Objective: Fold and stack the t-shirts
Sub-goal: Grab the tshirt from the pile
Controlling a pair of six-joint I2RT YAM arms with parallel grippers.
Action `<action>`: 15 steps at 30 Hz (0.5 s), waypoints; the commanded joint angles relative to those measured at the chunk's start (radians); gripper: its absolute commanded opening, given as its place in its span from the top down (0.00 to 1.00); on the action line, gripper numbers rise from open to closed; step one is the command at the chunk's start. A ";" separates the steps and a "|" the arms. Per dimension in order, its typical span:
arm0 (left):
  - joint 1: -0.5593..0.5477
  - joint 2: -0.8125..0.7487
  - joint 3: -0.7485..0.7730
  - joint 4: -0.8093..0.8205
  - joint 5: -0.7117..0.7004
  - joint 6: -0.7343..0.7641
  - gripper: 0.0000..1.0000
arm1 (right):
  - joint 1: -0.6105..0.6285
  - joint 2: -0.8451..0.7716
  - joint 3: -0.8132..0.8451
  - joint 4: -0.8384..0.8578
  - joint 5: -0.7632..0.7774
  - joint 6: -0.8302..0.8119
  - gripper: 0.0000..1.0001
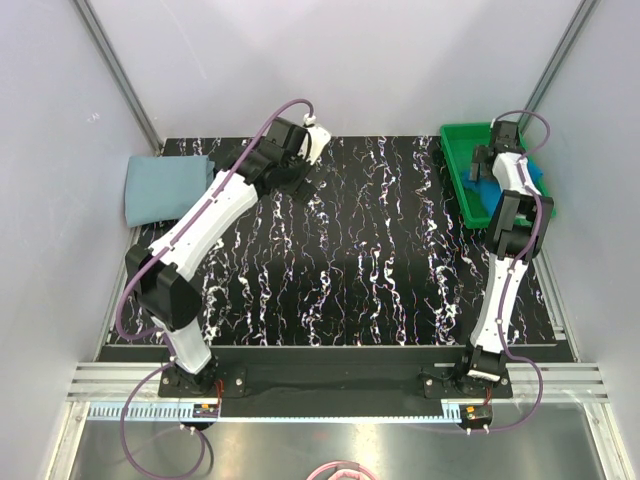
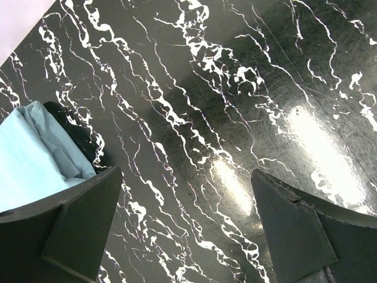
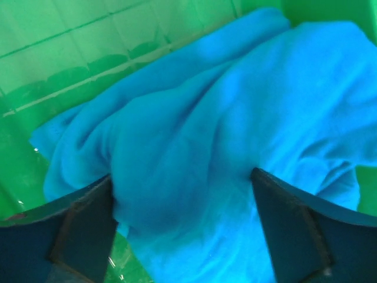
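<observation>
**Top external view**
- Table (image 1: 350,260): black top with white marbling. All places below are given relative to it.
- Grey-blue t-shirt (image 1: 165,188): 1 item, folded flat, at the table's far-left corner and overlapping its left edge.
- Green tray (image 1: 462,170): 1 item, at the table's far-right corner.
- Teal-blue t-shirt (image 1: 537,176): 1 item, inside the tray, mostly hidden by the right arm.
- Left gripper (image 1: 298,170): above the table's far side, left of centre and clear of the grey-blue t-shirt. The jaw state cannot be told from this view.
- Right gripper (image 1: 488,168): down in the tray at the table's far-right corner. The jaw state cannot be told from this view.

**Left wrist view**
- Left gripper (image 2: 185,177): the 2 fingers are spread wide with nothing between them and bare table (image 2: 206,88) below.
- Grey-blue t-shirt (image 2: 29,159): at the frame's left, lying on the table near its edge, just outside the left-hand finger. They do not touch.

**Right wrist view**
- Right gripper (image 3: 182,183): the 2 fingers are spread wide, 1 on either side of a hump of cloth, and not clamped on it.
- Teal-blue t-shirt (image 3: 224,118): crumpled in soft folds and filling most of the frame.
- Green tray (image 3: 70,53): its ribbed wall and floor show behind and beside the shirt.
</observation>
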 commanded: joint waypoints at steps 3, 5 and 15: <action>-0.020 0.011 0.061 0.019 -0.026 0.012 0.01 | -0.014 0.054 0.011 -0.020 -0.067 -0.074 0.49; -0.028 0.017 0.059 0.024 -0.037 0.012 0.01 | -0.014 0.040 0.014 -0.037 -0.100 -0.066 0.66; -0.019 0.034 0.058 0.073 -0.138 -0.014 0.01 | -0.004 -0.187 0.031 -0.143 -0.345 -0.007 1.00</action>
